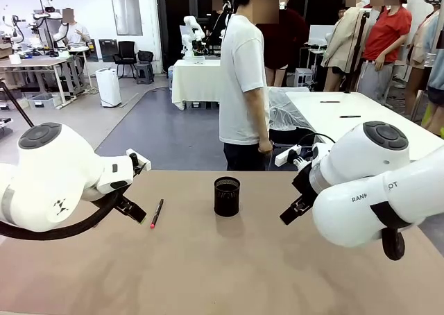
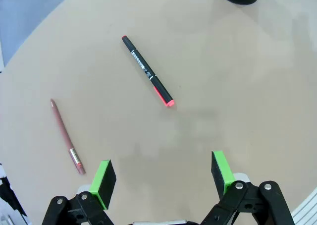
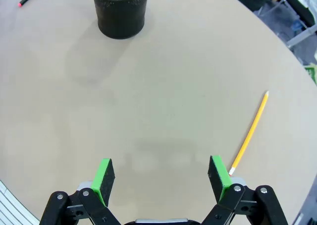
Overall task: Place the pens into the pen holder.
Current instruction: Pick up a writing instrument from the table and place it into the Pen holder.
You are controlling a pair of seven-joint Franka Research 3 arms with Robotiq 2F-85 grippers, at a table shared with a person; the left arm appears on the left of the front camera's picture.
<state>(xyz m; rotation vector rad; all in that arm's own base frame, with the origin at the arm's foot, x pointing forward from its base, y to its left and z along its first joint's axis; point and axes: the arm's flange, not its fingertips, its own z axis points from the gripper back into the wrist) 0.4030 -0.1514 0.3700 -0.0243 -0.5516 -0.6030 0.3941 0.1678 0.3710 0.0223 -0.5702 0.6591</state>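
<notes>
Here the black pen lies beyond the spread left pincer.

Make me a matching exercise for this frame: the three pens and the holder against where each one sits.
Things:
1. black pen with red tip
2. brownish-pink pen
3. orange pen
4. pen holder
Places:
A. upright, nothing in it
B. flat, one end beside the open right claw
C. flat, closest to the open left claw
D. flat, between another pen and the holder
Pairs: 1-D, 2-C, 3-B, 4-A

Open lab hall with worktables
</notes>
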